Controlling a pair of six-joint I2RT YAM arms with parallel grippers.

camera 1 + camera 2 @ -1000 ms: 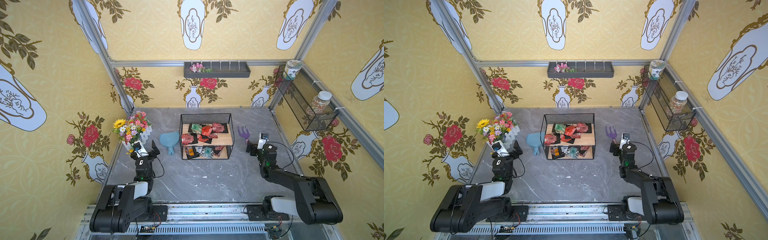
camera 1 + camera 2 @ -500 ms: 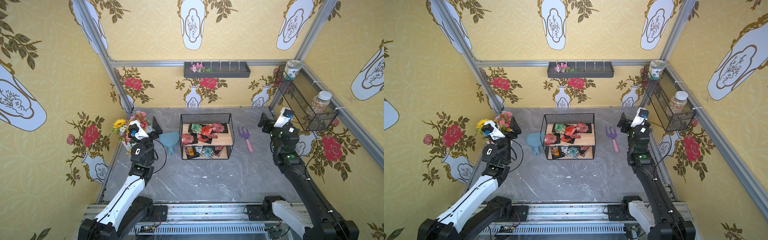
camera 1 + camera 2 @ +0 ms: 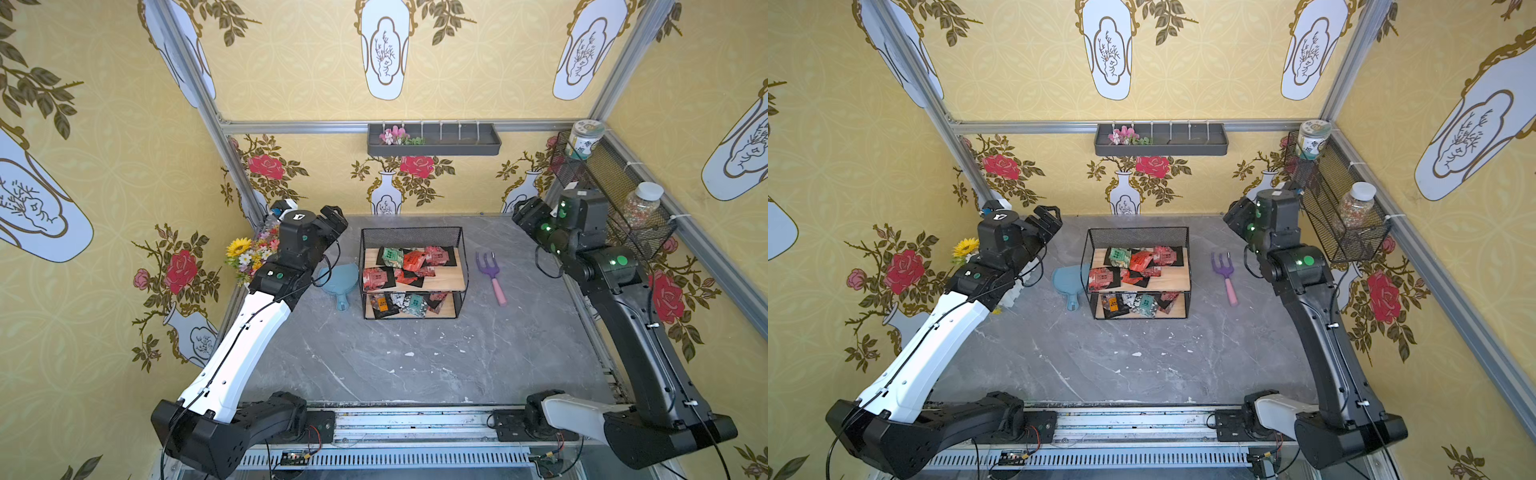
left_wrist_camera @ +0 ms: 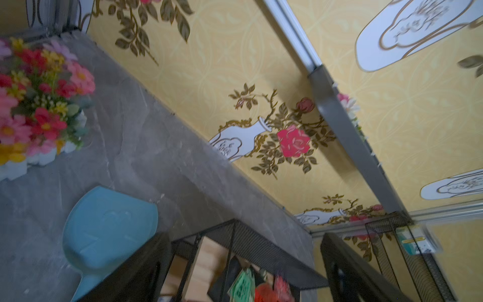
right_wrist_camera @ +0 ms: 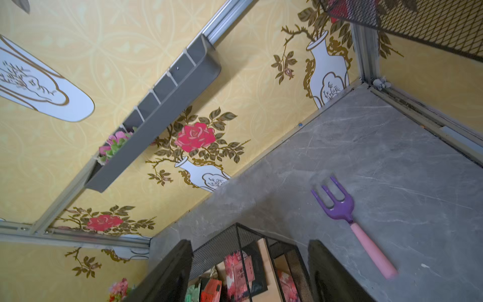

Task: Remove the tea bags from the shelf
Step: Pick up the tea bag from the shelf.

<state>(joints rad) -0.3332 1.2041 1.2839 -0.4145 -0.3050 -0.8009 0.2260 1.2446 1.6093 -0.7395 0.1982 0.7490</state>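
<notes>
Two robot arms hang raised to the left and right of the shelf (image 3: 413, 270), which stands mid-table toward the far wall. The tea bags (image 3: 409, 266) lie heaped on its upper board and in a row on its lower one. The left gripper (image 3: 333, 217) and right gripper (image 3: 521, 215) are empty, jaws apart. The approach appears to be in hand, with no bag lifted yet. Next, one gripper would likely need to descend, pinch a bag's edge and carry it onto the bare table (image 3: 415, 365).
</notes>
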